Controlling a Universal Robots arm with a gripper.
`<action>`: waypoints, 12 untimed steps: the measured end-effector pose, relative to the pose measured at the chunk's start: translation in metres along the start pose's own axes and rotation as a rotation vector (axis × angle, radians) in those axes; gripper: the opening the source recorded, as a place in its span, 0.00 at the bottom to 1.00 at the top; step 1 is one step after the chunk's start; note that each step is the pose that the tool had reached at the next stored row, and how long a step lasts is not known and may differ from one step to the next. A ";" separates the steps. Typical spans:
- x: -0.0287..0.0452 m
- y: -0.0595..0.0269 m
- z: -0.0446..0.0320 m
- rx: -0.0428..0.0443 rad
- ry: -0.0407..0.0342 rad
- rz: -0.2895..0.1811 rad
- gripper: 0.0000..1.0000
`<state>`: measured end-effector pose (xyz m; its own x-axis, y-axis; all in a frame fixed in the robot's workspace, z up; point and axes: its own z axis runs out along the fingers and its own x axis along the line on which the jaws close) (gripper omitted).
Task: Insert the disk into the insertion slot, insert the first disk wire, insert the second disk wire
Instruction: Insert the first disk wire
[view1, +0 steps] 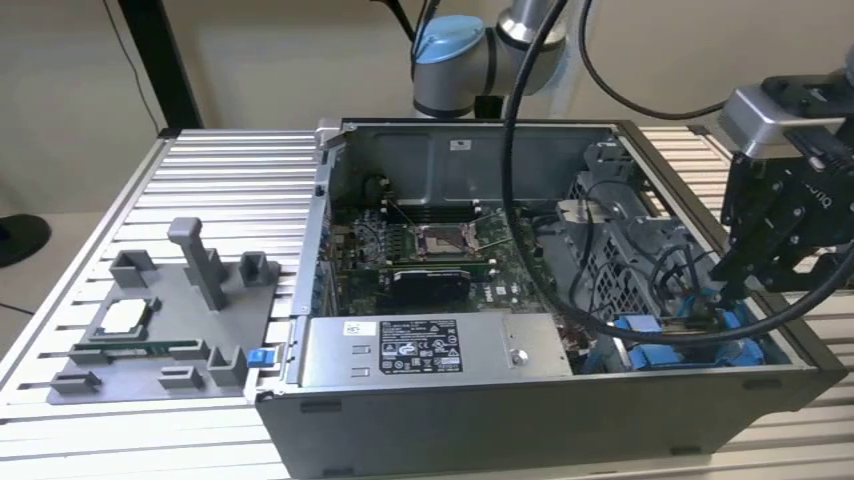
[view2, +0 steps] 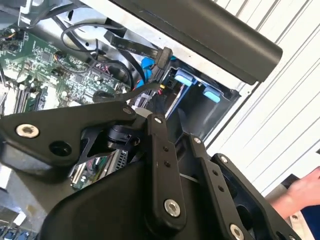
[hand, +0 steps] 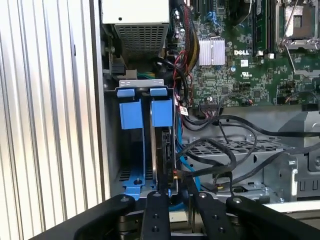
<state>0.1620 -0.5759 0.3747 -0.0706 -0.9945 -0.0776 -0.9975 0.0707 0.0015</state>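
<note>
The disk stands edge-on in the insertion slot, the second of two bays with blue plastic parts, at the open case's near corner on the exterior view's right. My gripper hangs right over the disk's end, seen in the exterior view just above the blue bays. It is shut on a thin black disk wire that loops in from the cage side; the second wrist view has this wire ending at my gripper. A second black connector hangs loose on a flat cable above the bays.
The case also holds a motherboard, a grey power supply box and a perforated cage with tangled cables. A grey fixture with small parts lies on the ribbed table. A person's hand is outside the case.
</note>
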 end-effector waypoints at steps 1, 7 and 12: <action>-0.0004 -0.0025 -0.0001 0.0000 0.0000 0.000 0.00; -0.0035 -0.0141 -0.0057 -0.0010 0.0003 0.000 0.00; -0.0067 -0.0209 -0.0125 -0.0039 0.0001 0.000 0.00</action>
<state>0.1832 -0.5717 0.3876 -0.0710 -0.9945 -0.0774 -0.9975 0.0708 0.0055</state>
